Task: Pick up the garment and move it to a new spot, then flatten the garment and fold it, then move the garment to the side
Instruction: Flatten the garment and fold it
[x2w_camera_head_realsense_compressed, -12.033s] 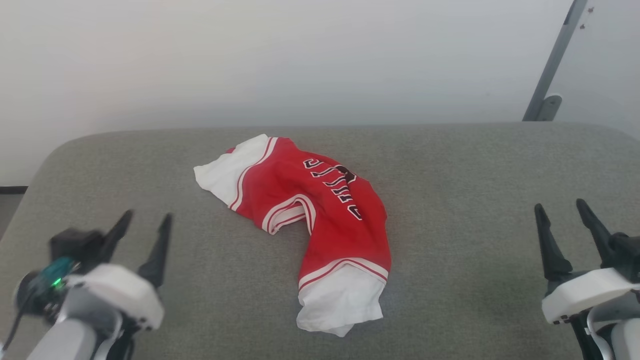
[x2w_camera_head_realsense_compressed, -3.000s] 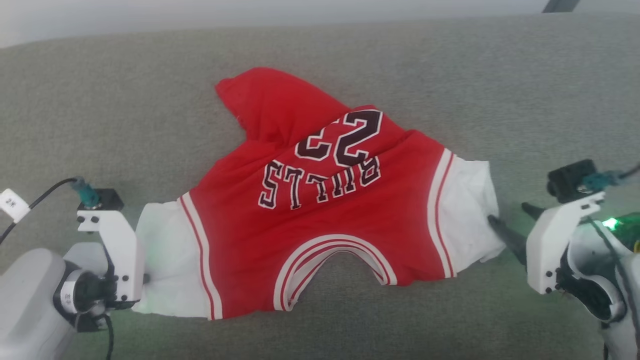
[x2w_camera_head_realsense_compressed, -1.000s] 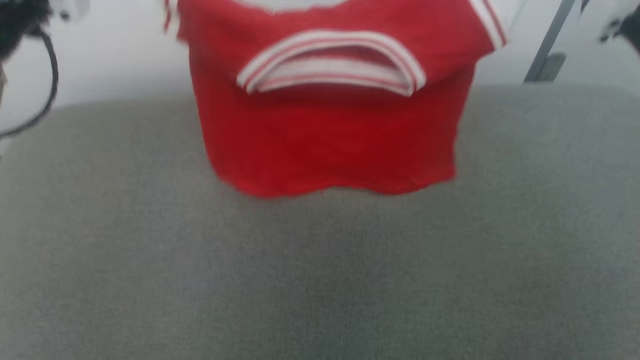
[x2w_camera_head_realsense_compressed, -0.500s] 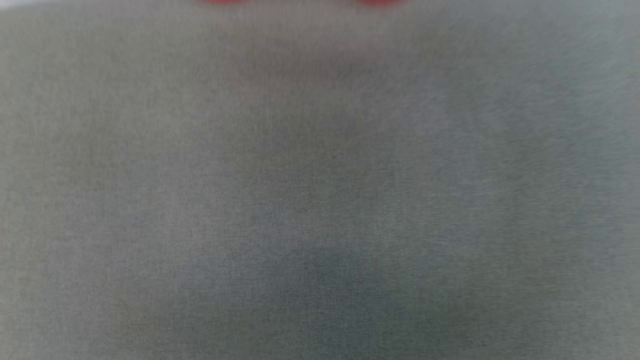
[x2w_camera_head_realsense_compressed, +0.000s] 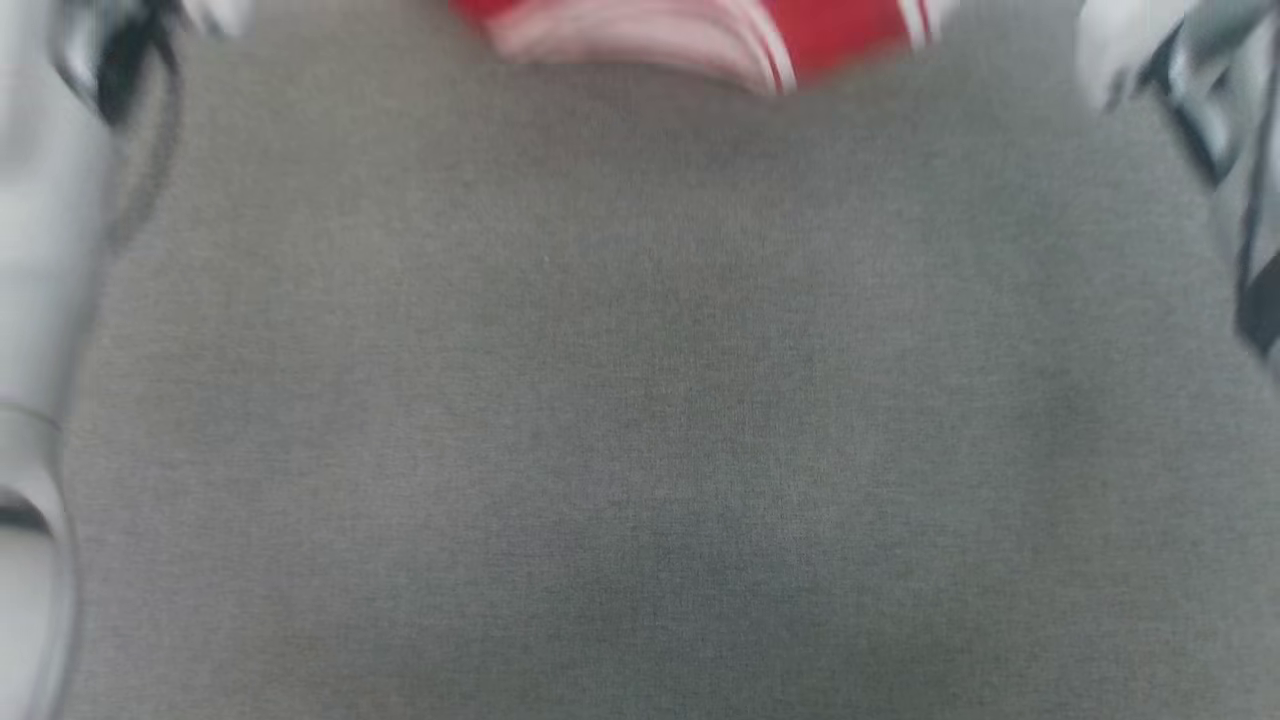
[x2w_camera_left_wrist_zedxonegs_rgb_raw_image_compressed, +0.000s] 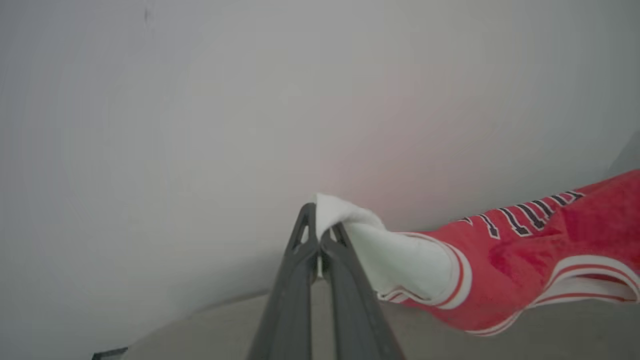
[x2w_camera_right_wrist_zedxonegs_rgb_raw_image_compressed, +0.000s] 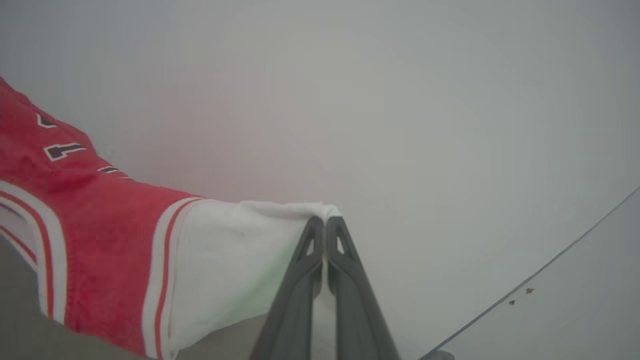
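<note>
The garment (x2w_camera_head_realsense_compressed: 700, 35), a red shirt with white sleeves, hangs stretched between my two grippers above the grey padded surface (x2w_camera_head_realsense_compressed: 640, 400). In the blurred head view just its striped neck trim and a strip of red show at the top edge. My left gripper (x2w_camera_left_wrist_zedxonegs_rgb_raw_image_compressed: 319, 220) is shut on the tip of one white sleeve, and the garment (x2w_camera_left_wrist_zedxonegs_rgb_raw_image_compressed: 525, 250) trails off to the right with its black lettering showing. My right gripper (x2w_camera_right_wrist_zedxonegs_rgb_raw_image_compressed: 325, 222) is shut on the other white sleeve, with the garment (x2w_camera_right_wrist_zedxonegs_rgb_raw_image_compressed: 100, 235) running off to the left.
My pale left forearm (x2w_camera_head_realsense_compressed: 40, 250) runs down the head view's left edge, and part of my right arm (x2w_camera_head_realsense_compressed: 1200, 80) sits at the top right. A plain white wall (x2w_camera_left_wrist_zedxonegs_rgb_raw_image_compressed: 250, 100) stands behind the surface. A thin grey bar (x2w_camera_right_wrist_zedxonegs_rgb_raw_image_compressed: 525, 285) crosses the wall at the right.
The head view has shifted and stays blurred. The garment's striped neck now shows at the top edge where half a second ago only a red sliver did, and both arms show at the sides.
</note>
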